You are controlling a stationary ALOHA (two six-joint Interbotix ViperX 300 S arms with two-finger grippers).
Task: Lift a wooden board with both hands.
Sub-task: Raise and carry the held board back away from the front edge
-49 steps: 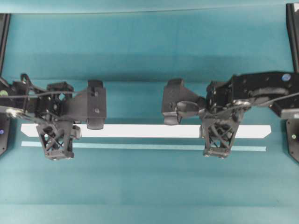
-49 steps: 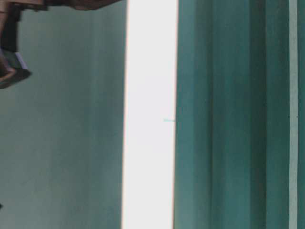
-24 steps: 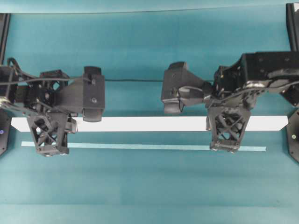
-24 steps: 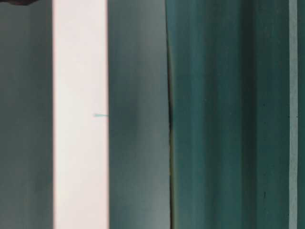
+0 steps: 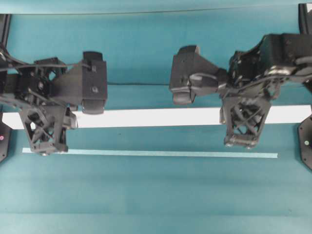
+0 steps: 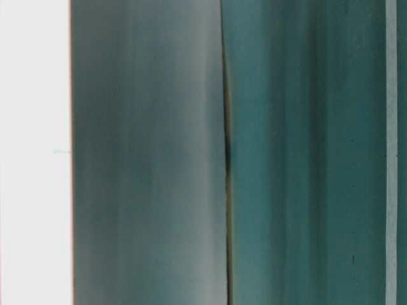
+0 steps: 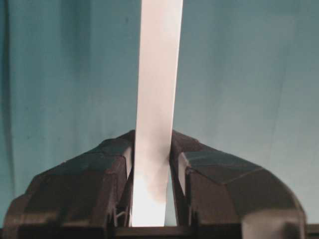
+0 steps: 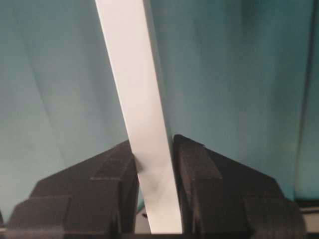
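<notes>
wooden board (image 5: 146,117): you have it pinched near both ends.
left claw (image 7: 152,164): narrowed, fingers pressed on its faces.
right claw (image 8: 154,169): likewise clamping it.

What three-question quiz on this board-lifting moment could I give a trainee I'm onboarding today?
1. True or false: both tools are shut on the wooden board.
2. Which lies nearer the overhead view's bottom edge: A) the board, B) the pale teal strip?
3. Fill in: in the left wrist view, the board runs between the left tool's two ____.

Key: 1 true, the right tool grips too; 2 B; 3 fingers.
</notes>
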